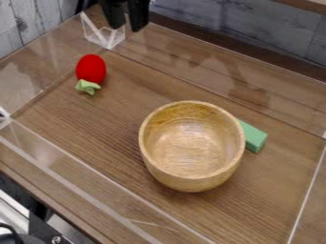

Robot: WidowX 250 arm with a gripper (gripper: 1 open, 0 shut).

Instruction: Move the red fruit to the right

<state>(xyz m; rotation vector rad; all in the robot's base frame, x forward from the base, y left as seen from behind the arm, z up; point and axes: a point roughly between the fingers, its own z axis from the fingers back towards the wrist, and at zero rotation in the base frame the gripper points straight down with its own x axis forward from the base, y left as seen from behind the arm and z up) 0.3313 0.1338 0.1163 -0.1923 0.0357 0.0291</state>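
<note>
So the gripper [125, 15] is up at the top edge of the shot, left of centre, fingers spread apart with nothing between them, well clear of the red fruit [90, 69]. The red fruit sits on the wooden table [90, 143] at the far left, green cap toward the near side. The wooden bowl [192, 145] is off to its right, with a flat green block [254, 138] touching the bowl's right side.

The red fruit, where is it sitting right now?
The red fruit lies on the wooden table's left side in the camera view, well apart from the wooden bowl, below the raised end effector.
</note>
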